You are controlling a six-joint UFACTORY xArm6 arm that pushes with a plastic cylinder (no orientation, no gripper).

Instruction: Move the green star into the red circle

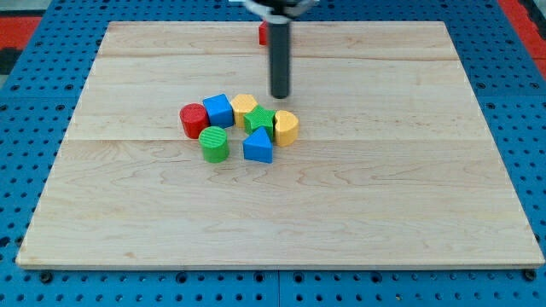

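Geometry first, since the whole push hangs on it: the rod's tip sits toward the view's top of the cluster, just above the green star and a touch to its right. The red circle lies at the cluster's left end, so the star has to travel toward the view's left. From where the tip stands now, it looks like it's on the wrong side for a clean shove; the arm would probably need to swing round to the star's right.

Trouble is, the star is boxed in. A yellow block and a blue cube sit between it and the red circle, another yellow block is touching or just beside its right, and a blue triangular block crowds it from below. A green cylinder sits under the red one. A further red block peeks out behind the rod, near the bench's top edge.

No pincer on this rig, just the bare rod, so it's holding nothing, and the tip doesn't seem to be touching any block right now.
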